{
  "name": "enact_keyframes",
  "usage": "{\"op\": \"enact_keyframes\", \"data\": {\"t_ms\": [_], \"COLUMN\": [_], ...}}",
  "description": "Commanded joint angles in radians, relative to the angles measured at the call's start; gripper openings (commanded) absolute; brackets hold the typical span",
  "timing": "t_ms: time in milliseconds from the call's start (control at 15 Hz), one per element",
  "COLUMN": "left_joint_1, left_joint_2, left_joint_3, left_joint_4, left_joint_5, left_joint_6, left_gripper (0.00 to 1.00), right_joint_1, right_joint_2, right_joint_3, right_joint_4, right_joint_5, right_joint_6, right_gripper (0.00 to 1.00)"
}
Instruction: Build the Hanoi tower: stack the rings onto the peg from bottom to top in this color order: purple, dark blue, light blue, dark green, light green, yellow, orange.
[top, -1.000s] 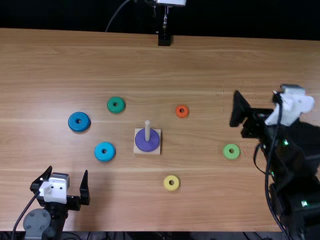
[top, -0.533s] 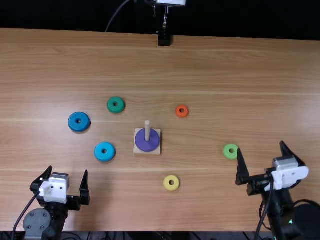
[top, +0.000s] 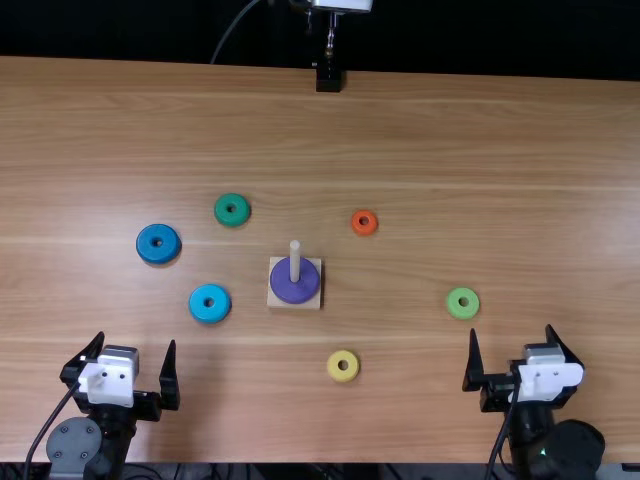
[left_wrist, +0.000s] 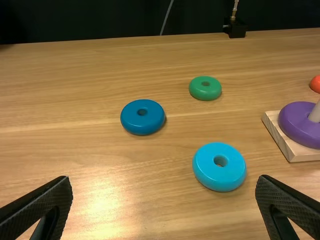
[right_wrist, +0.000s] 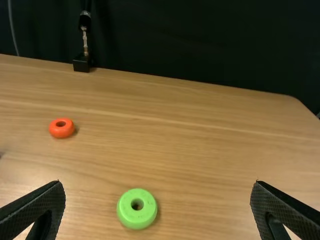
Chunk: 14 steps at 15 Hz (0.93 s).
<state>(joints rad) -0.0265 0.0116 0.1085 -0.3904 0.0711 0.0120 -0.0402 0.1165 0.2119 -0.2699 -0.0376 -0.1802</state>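
1. Bright, soft light is covering the table (top: 400, 130), while the background (top: 150, 30) is lying in deep black.
2. In the top view, a thin shadow is falling along the right side of the wooden base (top: 274, 301).
3. In the left wrist view, a strong whitish glare is shining on the wood near the light blue ring (left_wrist: 212, 178).
4. Beside the light green ring (right_wrist: 137, 219), a soft shadow is showing.

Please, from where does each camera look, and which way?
Top view: fixed above the near edge of the table, facing steeply down and forward; left gripper and right gripper show.
Left wrist view: on that wrist, facing forward over the light blue ring; its fingers show.
Right wrist view: on that wrist, facing forward over the light green ring; its fingers show.
Both wrist views share the orange ring.
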Motion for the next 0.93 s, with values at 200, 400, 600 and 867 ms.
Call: {"op": "enact_keyframes", "data": {"t_ms": [200,400,600,867], "left_joint_1": [-0.009,-0.009,-0.009,-0.007], "left_joint_2": [-0.012,-0.012,-0.012,-0.012], "left_joint_3": [-0.109,-0.109,-0.109,-0.109], "left_joint_4": [-0.075,-0.075,-0.075,-0.075], "left_joint_5": [0.010,0.010,0.012,0.012], "left_joint_6": [0.012,0.012,0.012,0.012], "left_gripper": [1.00,1.00,1.00,1.00], "right_joint_1": [-0.010,-0.012,-0.013,-0.015], "right_joint_2": [-0.087,-0.101,-0.112,-0.117], "right_joint_3": [-0.098,-0.154,-0.180,-0.197], "right_joint_4": [0.002,0.004,0.006,-0.005], "right_joint_5": [0.023,0.021,0.019,0.021], "right_joint_6": [0.031,0.027,0.027,0.031], "right_gripper": [1.00,1.00,1.00,1.00]}}
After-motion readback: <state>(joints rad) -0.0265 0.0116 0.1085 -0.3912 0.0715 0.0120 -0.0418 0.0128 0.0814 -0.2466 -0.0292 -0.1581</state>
